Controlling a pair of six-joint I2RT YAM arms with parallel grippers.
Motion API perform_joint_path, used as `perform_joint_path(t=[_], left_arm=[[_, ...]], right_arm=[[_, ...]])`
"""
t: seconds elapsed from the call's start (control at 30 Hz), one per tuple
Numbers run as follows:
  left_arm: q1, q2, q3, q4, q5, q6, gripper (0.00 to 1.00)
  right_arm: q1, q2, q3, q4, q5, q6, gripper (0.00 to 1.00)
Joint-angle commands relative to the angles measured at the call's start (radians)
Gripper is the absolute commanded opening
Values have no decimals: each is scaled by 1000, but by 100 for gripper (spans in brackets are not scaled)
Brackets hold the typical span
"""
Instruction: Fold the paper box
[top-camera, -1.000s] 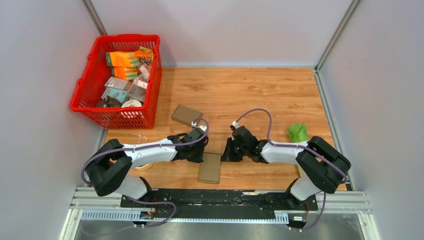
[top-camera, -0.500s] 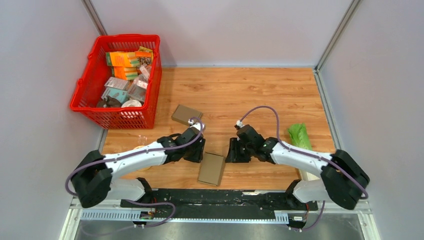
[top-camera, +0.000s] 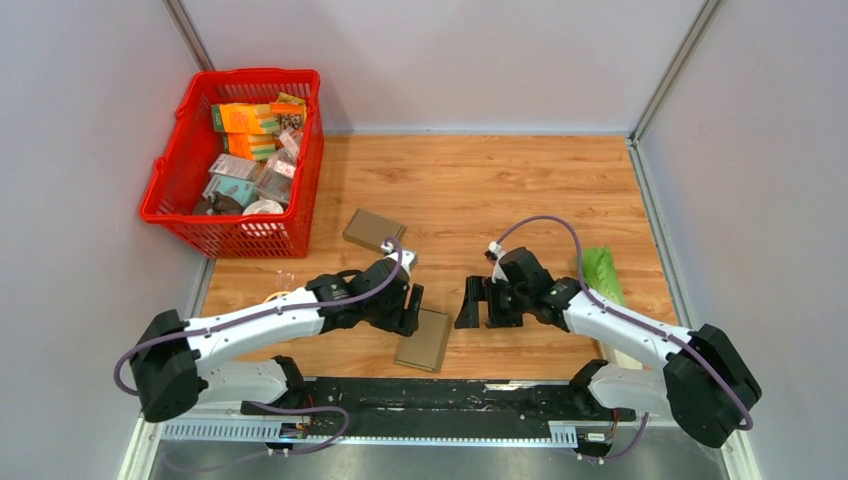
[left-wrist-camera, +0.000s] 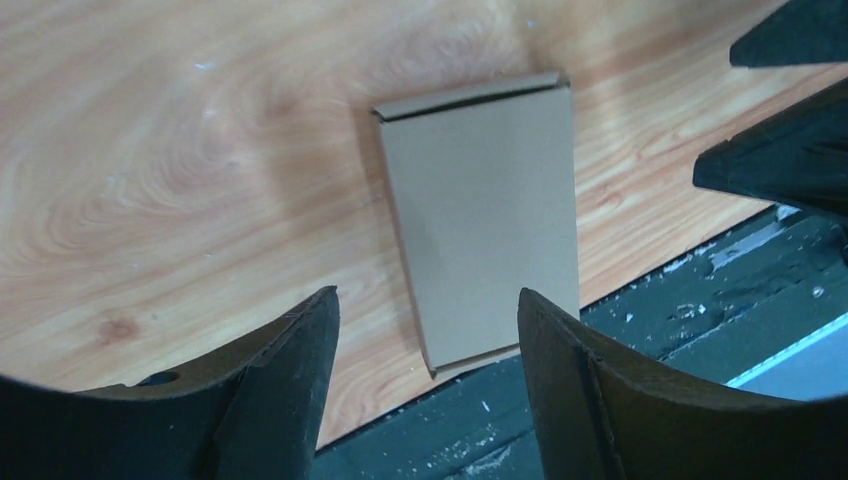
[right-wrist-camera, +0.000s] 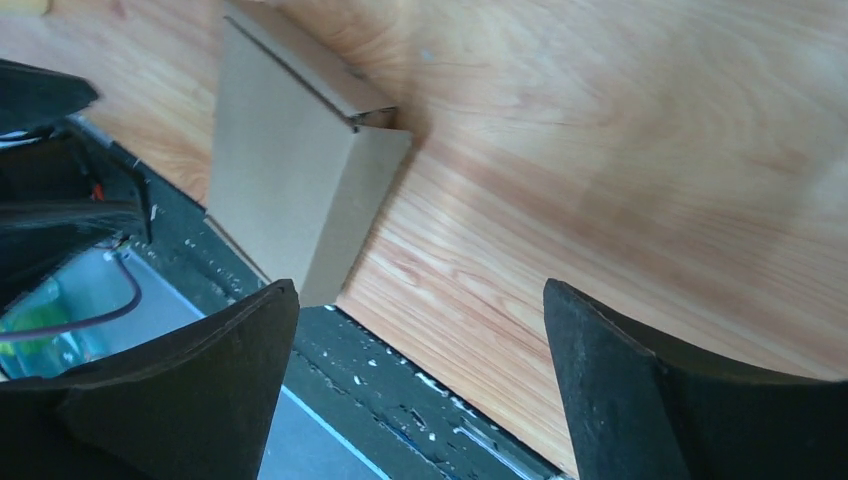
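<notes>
A folded brown paper box (top-camera: 424, 340) lies flat on the wooden table near its front edge, free of both grippers. In the left wrist view the box (left-wrist-camera: 478, 215) lies ahead of my left gripper (left-wrist-camera: 428, 310), whose jaws stand wide apart and empty. In the right wrist view the box (right-wrist-camera: 290, 190) is at the upper left, its end flap slightly raised, and my right gripper (right-wrist-camera: 420, 300) is open over bare wood to its right. From above, the left gripper (top-camera: 408, 302) is just left of the box and the right gripper (top-camera: 478, 303) just right.
A second brown box (top-camera: 373, 230) lies further back. A red basket (top-camera: 180, 215) full of packets stands at the back left. A green object (top-camera: 598, 268) lies at the right. The black rail (top-camera: 430, 395) runs along the table's front edge.
Both grippers opened and rose beside the box. The box now lies flat by the front edge, slightly turned.
</notes>
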Motion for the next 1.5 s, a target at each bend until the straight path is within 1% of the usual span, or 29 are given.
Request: perform_joint_path(t=[0.0, 0.07, 0.1, 0.13, 0.17, 0.2, 0.27, 0.33, 0.37, 0.4, 0.43, 0.47, 0.5, 0.53, 0.57, 0.63, 0.7, 0.73, 0.77, 0.8, 0.83, 0.93, 0.97, 1.1, 1.2, 1.3, 1.37, 1.4, 1.47], left_arm=[[-85, 109, 115, -32, -83, -76, 74], [-109, 132, 109, -16, -100, -85, 73], [-109, 128, 95, 24, -106, -96, 70], [-108, 103, 78, 47, -114, -100, 68], [-108, 90, 48, 82, -122, -99, 68], [-109, 74, 35, 98, -117, -90, 69], [-109, 51, 21, 121, -88, -61, 75], [-109, 84, 40, 106, -84, -45, 75], [-109, 104, 52, 72, -87, -41, 76], [-109, 121, 61, 52, -94, -40, 76], [-109, 135, 54, 50, -91, -42, 72], [-109, 128, 38, 79, -88, -53, 66], [-114, 113, 14, 101, -93, -66, 63], [-115, 62, -46, 121, -102, -83, 59], [-117, 31, -77, 151, -120, -124, 57], [-118, -47, -159, 170, -123, -160, 54], [-118, -82, -192, 173, -90, -195, 55], [-118, -104, -212, 173, -68, -200, 60], [-120, -105, -216, 174, -21, -199, 63], [-126, -107, -219, 171, -2, -191, 66], [-153, -101, -216, 168, 4, -182, 71], [-200, -75, -207, 144, -34, -148, 76], [-232, -67, -207, 144, -80, -133, 77], [-287, 17, -181, 135, -178, -91, 78], [-315, 89, -158, 162, -197, -56, 79], [-348, 169, -108, 149, -231, -16, 80], [-350, 198, -83, 136, -261, -8, 80], [-350, 218, -75, 126, -280, -14, 80], [-343, 238, -43, 70, -355, -22, 80]], right_arm=[[-3, 22, -3, 137, -143, -31, 97], [-2, 48, -15, 223, -217, -5, 98], [-2, 57, -36, 265, -243, 15, 98], [-2, 78, -49, 339, -272, 55, 95], [-3, 91, -52, 362, -275, 67, 93], [-2, 101, -60, 411, -275, 76, 91], [-2, 140, -60, 445, -268, 87, 91], [-5, 187, -41, 465, -281, 69, 91], [-16, 202, -35, 477, -290, 60, 89], [-23, 218, -26, 487, -295, 44, 85], [-31, 244, 9, 441, -268, 17, 82], [-33, 253, 37, 395, -230, -76, 78], [-34, 265, 64, 329, -185, -109, 72], [-34, 290, 124, 253, -151, -141, 71], [-33, 304, 147, 234, -156, -185, 71], [-33, 348, 183, 223, -184, -204, 71], [-33, 385, 224, 223, -224, -235, 70], [-33, 422, 233, 221, -264, -246, 70], [-31, 439, 255, 220, -292, -262, 69], [-29, 454, 262, 218, -313, -285, 68], [-29, 479, 270, 214, -333, -292, 66], [-28, 506, 288, 214, -343, -289, 64], [-26, 506, 288, 220, -350, -284, 64], [-22, 511, 275, 240, -372, -272, 64], [-17, 516, 270, 240, -370, -269, 63], [-14, 531, 264, 260, -389, -252, 63], [-7, 540, 261, 269, -401, -244, 61], [-5, 546, 262, 272, -412, -241, 57], [-5, 542, 236, 296, -430, -202, 54]])
